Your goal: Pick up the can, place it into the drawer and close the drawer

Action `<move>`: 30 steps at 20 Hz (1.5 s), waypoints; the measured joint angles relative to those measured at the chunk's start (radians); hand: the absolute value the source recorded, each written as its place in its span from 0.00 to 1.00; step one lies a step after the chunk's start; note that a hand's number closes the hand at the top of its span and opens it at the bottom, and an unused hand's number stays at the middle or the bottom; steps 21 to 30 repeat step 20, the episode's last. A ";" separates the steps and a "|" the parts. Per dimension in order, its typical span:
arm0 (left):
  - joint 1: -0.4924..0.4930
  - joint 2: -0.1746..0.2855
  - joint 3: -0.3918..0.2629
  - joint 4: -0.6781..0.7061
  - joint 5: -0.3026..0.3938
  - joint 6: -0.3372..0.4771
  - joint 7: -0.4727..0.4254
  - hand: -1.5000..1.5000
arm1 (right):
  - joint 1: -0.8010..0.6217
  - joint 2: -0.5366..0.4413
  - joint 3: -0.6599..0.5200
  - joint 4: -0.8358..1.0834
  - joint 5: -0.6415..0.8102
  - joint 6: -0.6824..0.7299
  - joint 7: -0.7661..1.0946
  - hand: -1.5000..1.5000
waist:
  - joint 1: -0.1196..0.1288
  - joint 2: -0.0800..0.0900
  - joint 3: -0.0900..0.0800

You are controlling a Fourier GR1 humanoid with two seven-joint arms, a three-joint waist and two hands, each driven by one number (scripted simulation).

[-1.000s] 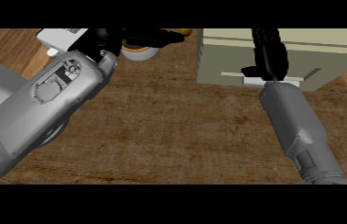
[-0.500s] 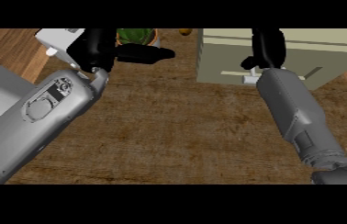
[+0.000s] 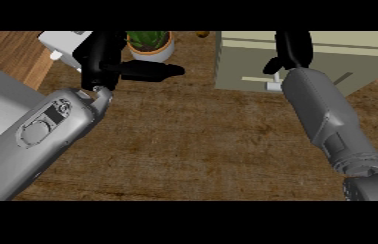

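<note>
A: Since the can doesn't show anywhere, can you still give its long axis?
B: No. It's hidden or out of view, so place and heading can't be told. The pale beige drawer sits at the brown wood-grain counter's far right side.
A: Hands?
B: The black left hand is at the far left. Fingers straight up, thumb out sideways, grasping nothing. Just beside it, at the far edge, is a green plant in a white round pot. The black right hand is over the drawer's left part; grip can't be told.
A: Room?
B: A wide stretch of counter lies between the grey left forearm and the grey right forearm.
</note>
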 measured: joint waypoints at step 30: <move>0.133 0.043 0.057 -0.062 -0.014 -0.023 -0.038 0.00 | -0.079 0.103 -0.357 -0.047 -0.445 0.227 -0.339 0.00 | -0.035 -0.004 0.003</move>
